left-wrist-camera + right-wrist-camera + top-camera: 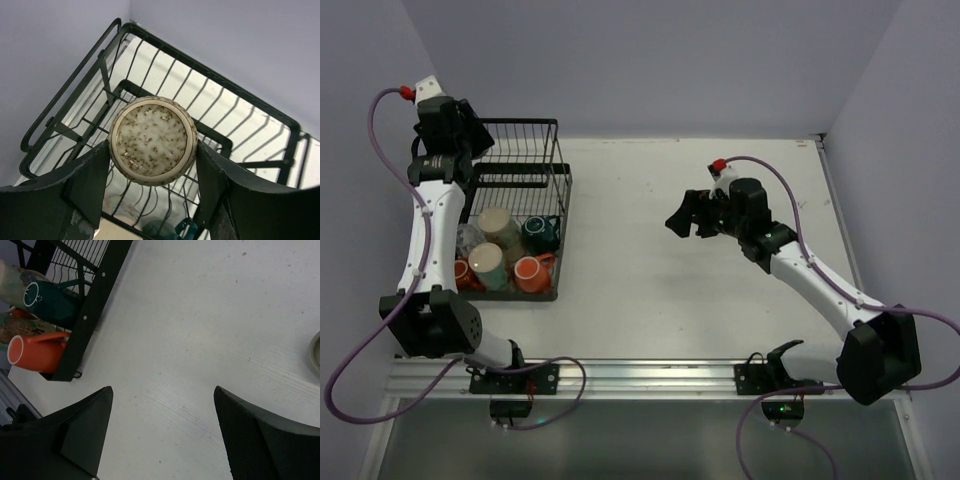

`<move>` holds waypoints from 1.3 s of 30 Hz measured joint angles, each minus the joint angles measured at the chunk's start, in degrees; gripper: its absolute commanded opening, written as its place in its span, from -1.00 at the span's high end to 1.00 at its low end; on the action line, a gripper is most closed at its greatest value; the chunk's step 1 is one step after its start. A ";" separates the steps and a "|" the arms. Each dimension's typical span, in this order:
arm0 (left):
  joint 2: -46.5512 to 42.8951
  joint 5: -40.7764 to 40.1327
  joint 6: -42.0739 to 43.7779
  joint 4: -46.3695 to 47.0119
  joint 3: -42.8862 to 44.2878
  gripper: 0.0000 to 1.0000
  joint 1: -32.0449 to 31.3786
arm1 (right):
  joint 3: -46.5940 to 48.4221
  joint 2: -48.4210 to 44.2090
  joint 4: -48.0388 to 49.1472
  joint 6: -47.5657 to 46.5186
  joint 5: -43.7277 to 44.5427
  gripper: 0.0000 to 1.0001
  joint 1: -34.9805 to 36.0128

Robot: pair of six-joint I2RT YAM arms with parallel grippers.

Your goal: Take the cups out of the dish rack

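Note:
The black wire dish rack [548,150] stands at the table's left. In its near part lie several cups: a beige one [498,226], a dark teal one [540,233], an orange one [531,272] and a cream-rimmed one [486,262]. My left gripper [458,138] hangs over the rack's far left corner. In the left wrist view the left gripper [153,146] is shut on a cream speckled cup [153,141], base towards the camera, above the rack wires [240,107]. My right gripper [685,222] stands open over bare table, holding nothing [163,390].
In the right wrist view the rack's corner [85,315] with the teal cup [50,297] and the orange cup [37,351] lies to the upper left. A greyish round rim [316,352] shows at that view's right edge. Walls close the left, back and right.

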 measured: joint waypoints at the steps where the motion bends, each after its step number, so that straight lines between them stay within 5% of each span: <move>1: -1.11 0.90 -0.22 0.33 -0.50 0.52 0.00 | -0.15 -0.09 0.28 0.15 -0.02 -0.67 0.04; 7: -10.32 8.90 -3.72 3.17 -6.49 0.53 -1.60 | -4.55 -4.11 5.81 2.25 -2.16 -0.66 0.15; 13: -19.26 17.99 -7.72 10.43 -15.41 0.53 -12.11 | -9.35 -10.16 14.99 8.02 -7.69 -0.62 0.20; 21: -30.12 33.97 -20.65 30.45 -38.18 0.56 -19.45 | -12.50 -15.87 25.05 21.31 -9.16 -0.14 0.90; 31: -33.31 42.03 -30.73 54.97 -55.25 0.57 -31.63 | -14.14 -14.34 38.60 33.83 -14.25 -0.57 4.11; 39: -32.94 42.12 -30.93 66.20 -59.78 0.57 -36.98 | -14.80 -11.47 44.30 41.57 -15.58 -0.41 7.82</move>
